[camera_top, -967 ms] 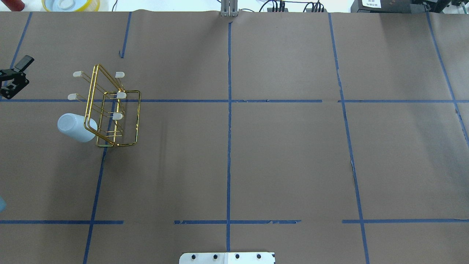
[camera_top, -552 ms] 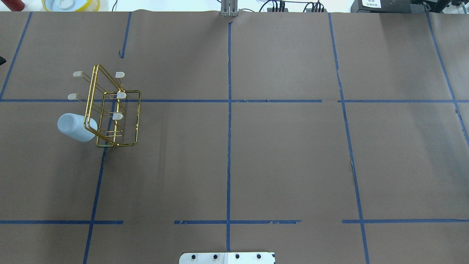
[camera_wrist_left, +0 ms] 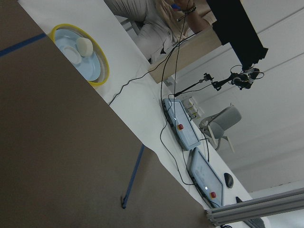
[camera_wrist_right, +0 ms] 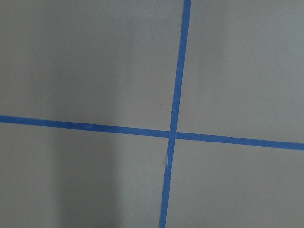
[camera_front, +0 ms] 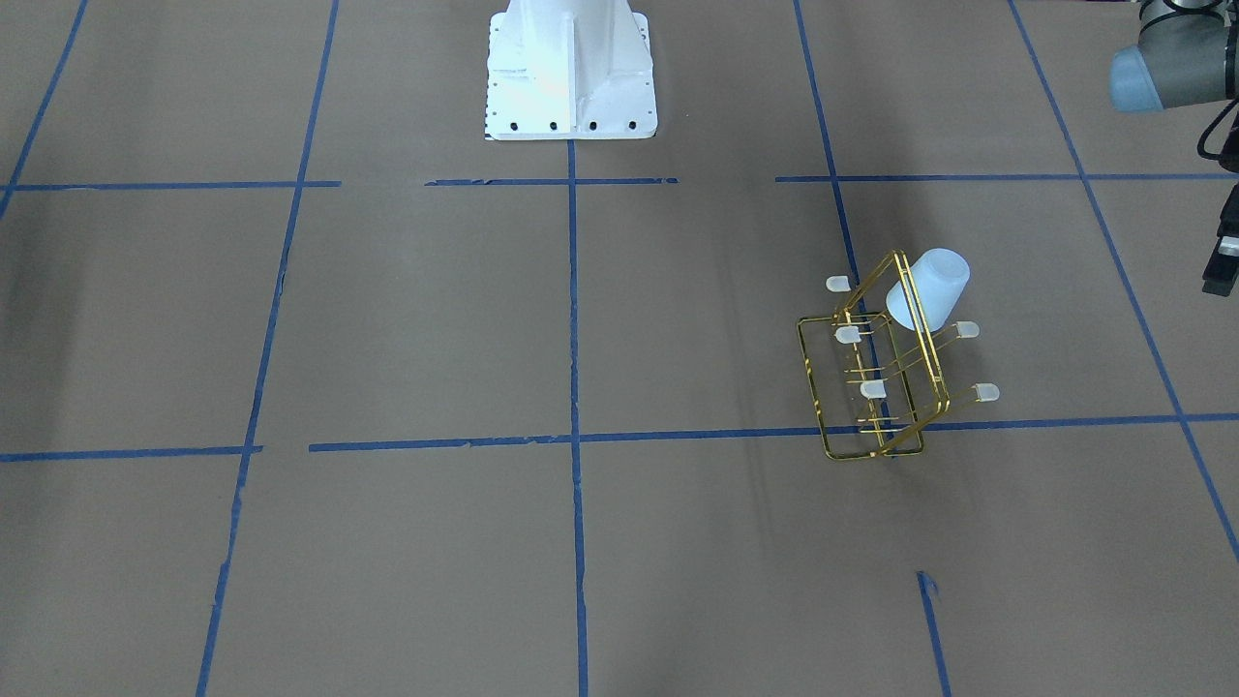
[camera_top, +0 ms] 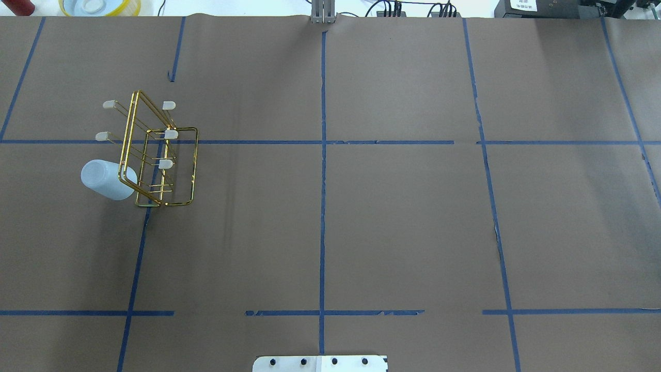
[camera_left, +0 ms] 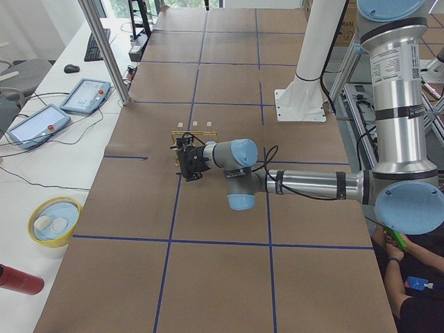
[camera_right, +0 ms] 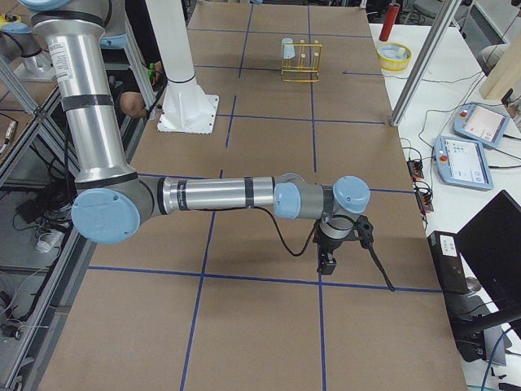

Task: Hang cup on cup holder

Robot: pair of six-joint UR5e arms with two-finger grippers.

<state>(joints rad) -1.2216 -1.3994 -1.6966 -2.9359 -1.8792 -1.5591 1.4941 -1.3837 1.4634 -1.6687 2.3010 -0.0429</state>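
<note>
The pale blue-white cup (camera_top: 107,179) sits tilted over a prong at the near left corner of the gold wire cup holder (camera_top: 166,170), closed bottom pointing outward. Both also show in the front-facing view, cup (camera_front: 927,287) on cup holder (camera_front: 871,407). No gripper touches them. My left gripper (camera_left: 189,161) hovers over the table's left side, clear of the rack; only a dark piece of it reaches the front-facing view's right edge, so I cannot tell its state. My right gripper (camera_right: 326,261) hangs low over bare paper far from the rack; I cannot tell its state.
The white robot base (camera_front: 569,68) stands at the table's near middle. A yellow-rimmed bowl (camera_top: 100,6) and a red object (camera_top: 20,6) lie past the far left edge. Control tablets (camera_left: 84,95) rest on the side bench. A person's arm (camera_left: 409,277) shows at the left view's corner.
My left gripper has drawn off to the left and out of the overhead view. The cup and the cup holder have not moved.
</note>
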